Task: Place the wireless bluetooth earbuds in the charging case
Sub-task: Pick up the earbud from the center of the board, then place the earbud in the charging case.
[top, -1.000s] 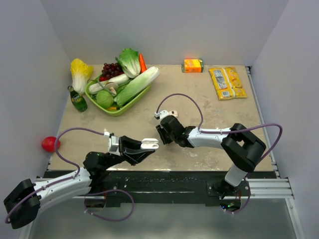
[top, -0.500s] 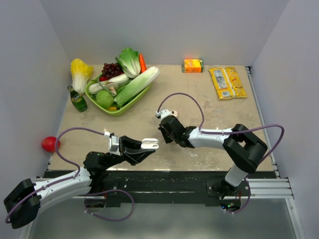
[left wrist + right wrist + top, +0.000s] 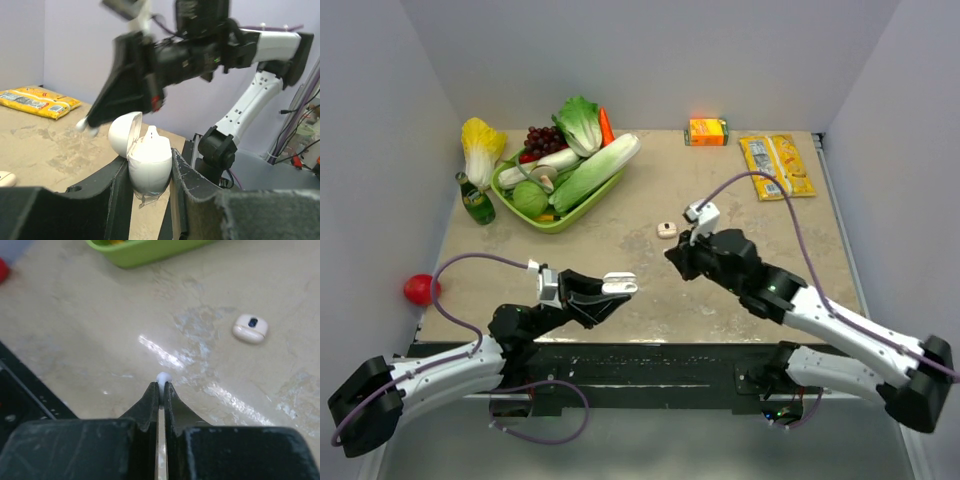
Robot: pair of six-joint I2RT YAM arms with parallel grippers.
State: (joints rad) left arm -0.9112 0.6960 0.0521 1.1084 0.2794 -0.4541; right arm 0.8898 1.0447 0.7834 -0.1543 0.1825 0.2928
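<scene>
**A:** So where is the first earbud (image 3: 163, 376)?

**B:** It is pinched at the very tips of the right gripper (image 3: 162, 386). The fingers are pressed almost together on it, and only a small white knob shows past them. It hangs over a bare patch of worktop (image 3: 75, 330).

**A:** And the small cream case?

**B:** It lies loose on the worktop just beyond the right gripper. It is a cream oval with a dark spot on top, and nothing touches it.

**A:** The charging case (image 3: 149, 160)?

**B:** It is in the left gripper (image 3: 148, 175), with the fingers closed narrow on its lower half, one on each side. It stands upright with the lid (image 3: 122, 136) swung open. From above it is near the front edge of the worktop, left of the right gripper.

**A:** How close is the first earbud to it?

**B:** It is near but apart. In the left wrist view the right fingers slant down beside the open lid, with a gap between the white tip and the lid. That view is blurred.

**A:** What else is there?

**B:** At the far left is a green tray (image 3: 560, 224) heaped with vegetables and grapes. A green bottle (image 3: 476, 203) stands beside it and a yellow-leafed cabbage (image 3: 482, 143) lies behind. At the back are an orange carton (image 3: 708, 131) and, to its right, yellow packets (image 3: 777, 166). A red ball (image 3: 420, 289) sits off the worktop's left edge.
</scene>
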